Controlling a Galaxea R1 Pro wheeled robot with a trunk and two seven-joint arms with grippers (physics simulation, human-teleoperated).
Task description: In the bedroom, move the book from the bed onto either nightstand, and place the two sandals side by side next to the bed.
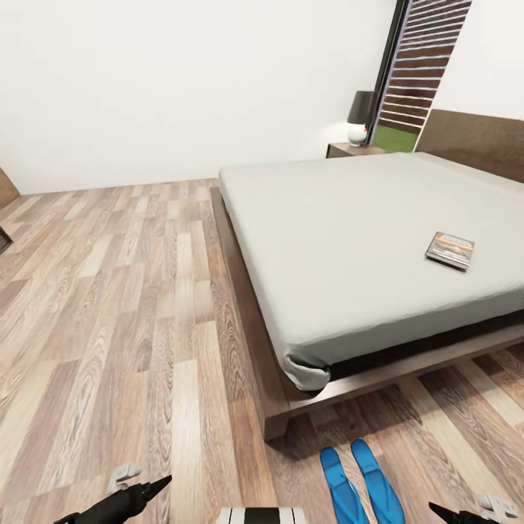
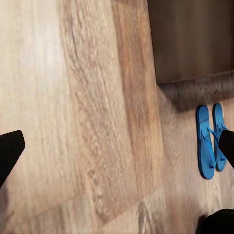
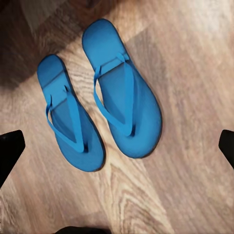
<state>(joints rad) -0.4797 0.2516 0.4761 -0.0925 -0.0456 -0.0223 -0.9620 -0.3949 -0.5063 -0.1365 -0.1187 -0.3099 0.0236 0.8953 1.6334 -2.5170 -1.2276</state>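
From the head view, the bed (image 1: pixel 349 240) filled the right half of the room, its grey mattress bare but for the book (image 1: pixel 450 249), which lay flat near the mattress's right side, well apart from the headboard (image 1: pixel 473 142); beyond the bed's far corner stood the nightstand (image 1: pixel 353 150), carrying a lamp (image 1: pixel 361 116) with a dark shade and a white round base; the book and the nightstand were well apart. On the wooden floor (image 1: pixel 109 291), just beside the foot-end corner of the bed frame, the two sandals (image 1: pixel 362 486) lay side by side, almost touching, their length running towards the bed.

The head view gave the left gripper (image 1: pixel 142 489) only as a dark pointed tip with a pale piece beside it at the lower edge, and the right gripper (image 1: pixel 466 515) likewise at the lower right corner; whether either pair of jaws was open could not be told there. The wrist views were plainer; the left wrist view looked down on bare floorboards with dark fingertips (image 2: pixel 9 151) at opposite edges, jaws spread wide and holding nothing, the sandals (image 2: pixel 210 141) off to one side by the dark bed frame (image 2: pixel 195 39); the right wrist view looked straight down on both sandals (image 3: pixel 100 97), straps up, lying between widely parted fingertips (image 3: pixel 9 151) that touched neither.
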